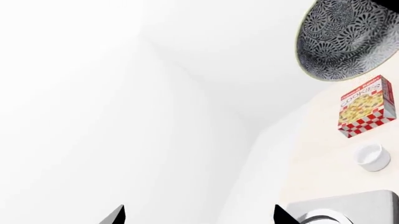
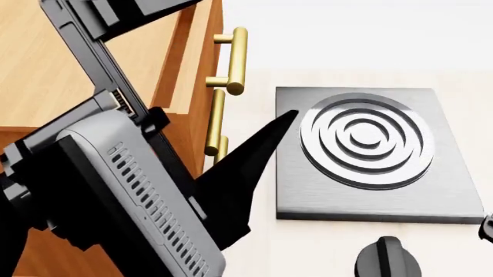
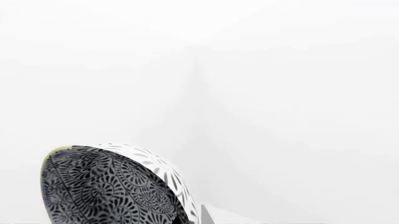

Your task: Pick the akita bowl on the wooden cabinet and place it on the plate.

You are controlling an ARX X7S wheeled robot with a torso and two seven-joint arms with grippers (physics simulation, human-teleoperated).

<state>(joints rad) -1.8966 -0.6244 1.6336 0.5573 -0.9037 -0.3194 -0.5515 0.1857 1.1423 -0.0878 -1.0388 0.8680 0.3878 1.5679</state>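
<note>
right gripper [image 3: 187, 219] shows only a sliver of finger at the frame edge, pressed against the akita bowl [image 3: 106, 186]; the bowl takes up the lower left of the wrist view at close range and appears carried, so the claw is judged clamped on its rim, though the contact is not fully visible. in the left wrist view the same bowl [image 1: 346, 39] hangs in the air above the pale counter, over a cookies box [image 1: 366, 107] and a small white cup [image 1: 371, 156]. left gripper [image 1: 196, 215] has its two fingertips well apart and holds nothing. to do the carry well, keep the bowl level and bring it over the plate before lowering. the plate appears in no view, so its position must be found first. in the head view the left arm [image 2: 115, 184] covers much of the wooden cabinet [image 2: 46, 75]; beside it lies the grey stove [image 2: 370, 150], and only a sliver of the bowl shows at that frame's right edge.
</note>
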